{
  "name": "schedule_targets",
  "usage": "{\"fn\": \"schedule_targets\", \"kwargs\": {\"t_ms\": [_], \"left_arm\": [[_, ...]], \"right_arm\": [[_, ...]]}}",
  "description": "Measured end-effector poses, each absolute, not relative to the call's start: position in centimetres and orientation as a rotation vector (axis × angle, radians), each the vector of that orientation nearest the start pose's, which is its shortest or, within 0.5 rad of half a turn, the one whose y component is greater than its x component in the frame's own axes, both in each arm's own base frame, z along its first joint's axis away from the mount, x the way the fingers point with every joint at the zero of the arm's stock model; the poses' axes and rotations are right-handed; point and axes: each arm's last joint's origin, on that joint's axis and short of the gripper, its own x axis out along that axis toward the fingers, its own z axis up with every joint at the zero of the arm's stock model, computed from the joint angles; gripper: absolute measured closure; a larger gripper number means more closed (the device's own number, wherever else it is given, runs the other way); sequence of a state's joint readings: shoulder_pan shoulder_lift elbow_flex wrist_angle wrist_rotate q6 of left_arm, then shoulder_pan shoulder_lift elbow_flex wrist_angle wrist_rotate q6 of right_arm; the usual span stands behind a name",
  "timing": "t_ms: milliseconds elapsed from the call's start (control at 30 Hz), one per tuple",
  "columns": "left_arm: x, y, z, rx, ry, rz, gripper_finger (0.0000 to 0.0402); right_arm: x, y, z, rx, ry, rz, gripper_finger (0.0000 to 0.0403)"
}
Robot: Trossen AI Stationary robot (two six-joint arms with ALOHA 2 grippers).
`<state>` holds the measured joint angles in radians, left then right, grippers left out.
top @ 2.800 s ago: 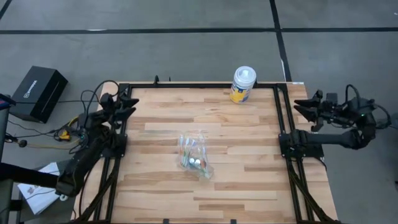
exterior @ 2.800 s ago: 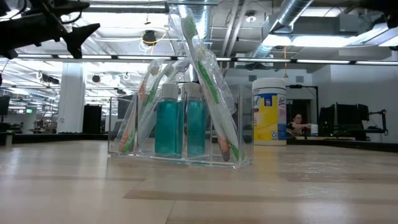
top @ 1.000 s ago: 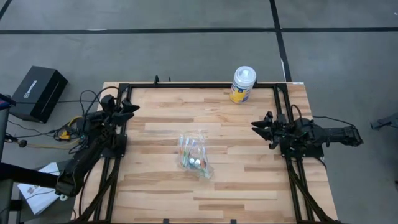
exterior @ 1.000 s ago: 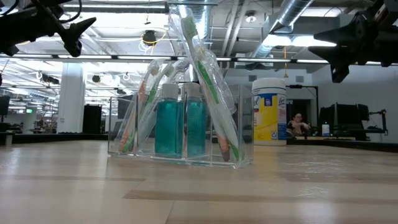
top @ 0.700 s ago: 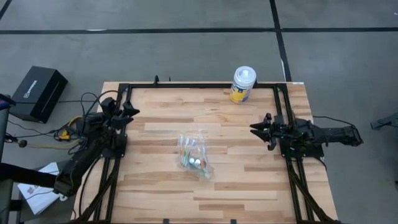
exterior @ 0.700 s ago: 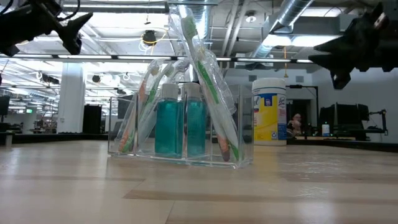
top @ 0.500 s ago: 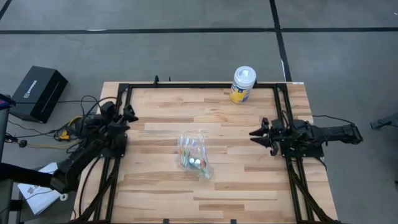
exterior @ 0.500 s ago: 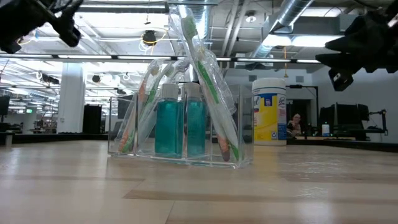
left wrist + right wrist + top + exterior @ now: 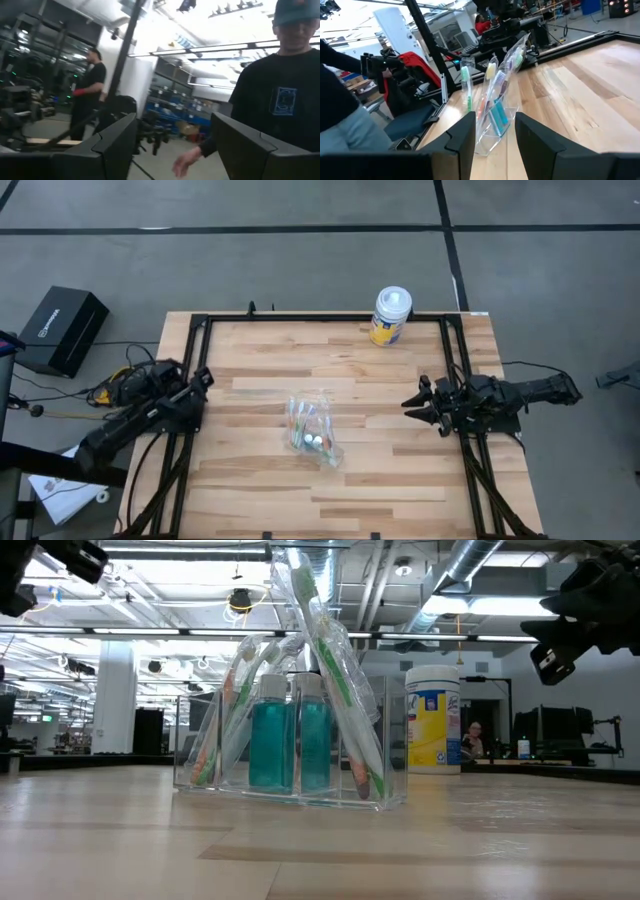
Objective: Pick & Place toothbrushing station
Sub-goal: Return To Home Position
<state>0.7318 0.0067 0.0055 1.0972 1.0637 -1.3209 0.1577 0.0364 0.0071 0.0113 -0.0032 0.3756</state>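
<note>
At the middle of the tabletop point(image 9: 400, 470) the clear organizer point(image 9: 392, 730) stands upright and has not shifted. The teal tubes point(image 9: 270, 745) stand side by side in it, and the toothbrushes point(image 9: 331, 660) lean across them in their wrappers, green and orange among them. At 9 o'clock the left arm point(image 9: 135, 418) has folded back lower along its rail, and the left jaws stand wide apart with nothing between them. At 3 o'clock the right arm point(image 9: 495, 400) has swung in from beyond the tabletop's edge and settled over its rail. The right jaws are parted, empty, and aimed at the organizer, well apart from it. Farther off, at about 1 o'clock on the far edge, a wipes canister point(image 9: 391, 316) stands untouched. Beyond the table a person point(image 9: 280, 100) in a dark shirt shows in the left wrist view. With the brushes and tubes housed and both arms clear, the packing looks done; only the retreat to rest appears left.
</note>
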Motion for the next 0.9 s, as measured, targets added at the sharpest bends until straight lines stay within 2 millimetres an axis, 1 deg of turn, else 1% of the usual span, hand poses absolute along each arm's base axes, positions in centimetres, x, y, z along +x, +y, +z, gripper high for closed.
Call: {"fn": "schedule_targets", "kwargs": {"t_ms": [433, 633, 700, 767, 900], "left_arm": [[4.6, -0.1, 23.7, -0.430, -0.313, -0.800, 0.0152], [4.5, -0.8, 23.2, -0.355, -0.128, -0.965, 0.0152], [4.5, -1.0, 23.2, -0.354, -0.100, -1.015, 0.0152], [5.1, -0.8, 22.9, -0.458, -0.060, -1.013, 0.0152], [6.9, 0.0, 21.5, -0.774, 0.032, -0.877, 0.0152]], "right_arm": [[9.8, 1.6, 16.4, 0.373, 0.048, 0.153, 0.0274], [9.8, 1.6, 16.4, 0.373, 0.048, 0.153, 0.0275], [9.8, 1.6, 16.4, 0.373, 0.049, 0.153, 0.0274], [9.8, 1.6, 16.4, 0.373, 0.049, 0.152, 0.0274], [9.8, 1.6, 16.4, 0.373, 0.049, 0.152, 0.0274]]}}
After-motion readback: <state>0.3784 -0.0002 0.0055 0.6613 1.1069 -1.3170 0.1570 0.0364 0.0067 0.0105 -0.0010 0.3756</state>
